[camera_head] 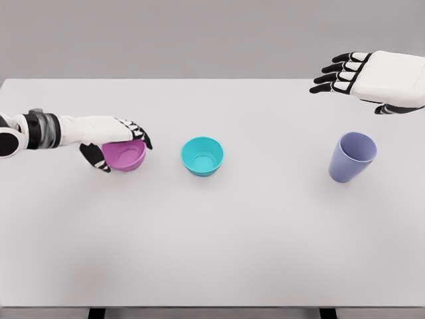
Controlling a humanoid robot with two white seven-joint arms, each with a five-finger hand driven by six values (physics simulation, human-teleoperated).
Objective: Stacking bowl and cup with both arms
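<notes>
Presently the left hand (pixel 118 143) is closing over the pink bowl (pixel 125 155) at the left of the table (pixel 212 252): its fingers (pixel 138 131) are draping across the far rim while the thumb (pixel 95 158) is pressing at the near-left wall, so it appears to be gripping the bowl, though the bowl is sitting on the surface and not yet lifted. The right hand (pixel 362 76) is hovering at the far right, fingers spread flat and holding nothing, well apart from the lavender cup (pixel 352 157) standing upright nearer in. Between bowl and cup, the teal bowl (pixel 202 155) is resting upright near the table's middle.

Judgement: the step in hand is securing the pink bowl. To do it well, the pinch should be tightening squarely across the rim before any lift, keeping the bowl level, then travelling rightward high enough to clear the teal bowl's rim. A one-sided grip is risking a tilt or slip.
</notes>
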